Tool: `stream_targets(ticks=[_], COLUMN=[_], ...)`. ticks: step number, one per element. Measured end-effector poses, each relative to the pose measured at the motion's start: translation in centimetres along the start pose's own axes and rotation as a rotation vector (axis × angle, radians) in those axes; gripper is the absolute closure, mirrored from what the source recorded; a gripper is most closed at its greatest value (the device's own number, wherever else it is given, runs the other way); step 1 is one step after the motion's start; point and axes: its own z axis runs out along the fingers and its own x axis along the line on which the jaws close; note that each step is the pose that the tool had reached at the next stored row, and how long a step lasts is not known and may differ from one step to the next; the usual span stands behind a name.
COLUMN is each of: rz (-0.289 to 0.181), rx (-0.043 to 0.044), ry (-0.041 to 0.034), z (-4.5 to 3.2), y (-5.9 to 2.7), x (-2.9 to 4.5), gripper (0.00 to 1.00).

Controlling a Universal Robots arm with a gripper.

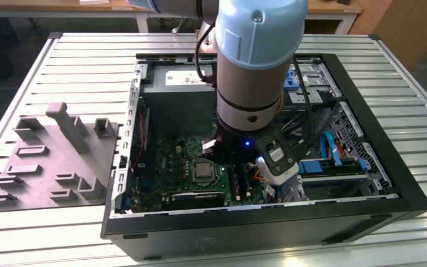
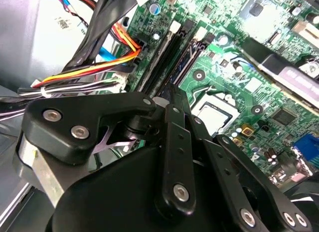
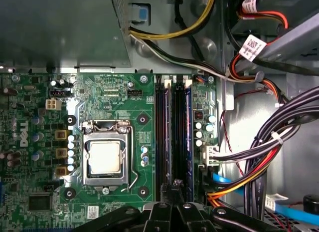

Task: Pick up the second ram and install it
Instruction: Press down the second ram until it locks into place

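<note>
The second ram [image 3: 188, 137] is a thin dark-blue stick standing on edge in the outermost black memory slot of the green motherboard [image 3: 134, 117]. In the second wrist view the second ram [image 2: 185, 65] runs straight toward my fingertips. My gripper [image 3: 177, 186] is shut, its black fingers drawn together into one narrow tip at the near end of the slots. Seen in the second wrist view, my gripper [image 2: 172, 92] hangs just above that end. I cannot tell whether the tip touches the stick. In the exterior view my arm [image 1: 254, 67] reaches down into the open computer case [image 1: 273, 222].
The processor socket [image 3: 104, 157] lies beside the slots. Bundled black, red and yellow cables [image 3: 264, 157] crowd the other side. The grey power-supply box [image 1: 176, 92] fills the case's far end. A grey parts fixture [image 1: 50, 161] lies on the slatted table at the exterior view's left.
</note>
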Motion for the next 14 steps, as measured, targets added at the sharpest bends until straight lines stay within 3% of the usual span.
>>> stream_targets(ticks=[14], rz=[0.0], rx=[-0.0004], ry=[-0.0001], z=[0.51], y=[-0.17], x=[-0.24], gripper=[0.9])
